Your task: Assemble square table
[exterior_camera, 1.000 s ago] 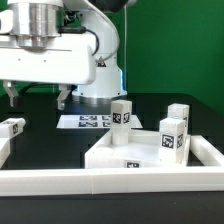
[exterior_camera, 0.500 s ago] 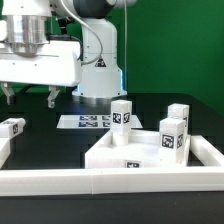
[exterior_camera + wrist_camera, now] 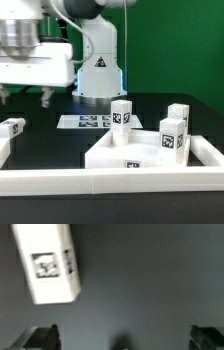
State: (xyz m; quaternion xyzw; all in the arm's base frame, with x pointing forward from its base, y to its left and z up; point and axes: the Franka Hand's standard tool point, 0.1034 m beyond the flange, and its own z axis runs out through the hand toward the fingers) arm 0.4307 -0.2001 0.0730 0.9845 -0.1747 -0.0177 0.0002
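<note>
Tabletop [image 3: 50,142], black, carries everything. Largest on it is the square table slab [image 3: 140,152], lying flat at the exterior view's right with three legs on or beside it [image 3: 121,113], [image 3: 172,139], [image 3: 180,113]. A fourth leg [image 3: 12,128] lies apart at the exterior view's left, below the end effector [image 3: 25,98], which hangs wide open and holds nothing. In the wrist view this leg [image 3: 47,262] lies ahead of the fingertips [image 3: 42,336], its long axis slightly askew to them. The exterior view's edge cuts it off.
</note>
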